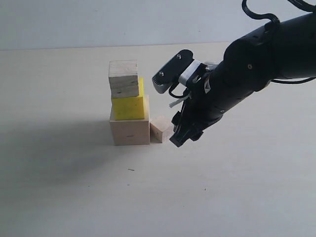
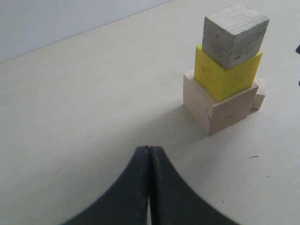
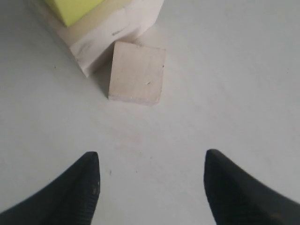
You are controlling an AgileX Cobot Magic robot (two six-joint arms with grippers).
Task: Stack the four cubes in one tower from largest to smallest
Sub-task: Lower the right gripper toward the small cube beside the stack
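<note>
Left to right. The left fingers (image 2: 136, 187), seen only in the left wrist view, are pressed together with no gap and nothing between them. They hang over bare surface (image 1: 74, 187), well apart from the cubes.

Left of centre stands a partial tower of 3 cubes:
- The large pale cube (image 1: 130, 131) rests on the surface.
- The yellow cube (image 1: 129, 106) sits on top of it.
- 1 small pale cube (image 1: 123, 79) is the top tier, shifted toward the yellow cube's left edge and turned slightly out of line.

The 2nd small pale cube (image 1: 160, 129) lies on the surface, just beside the large cube's right face.

The right fingers (image 3: 75, 192) are spread wide and empty — tilted down toward the loose cube and close on its right, without touching it.
</note>
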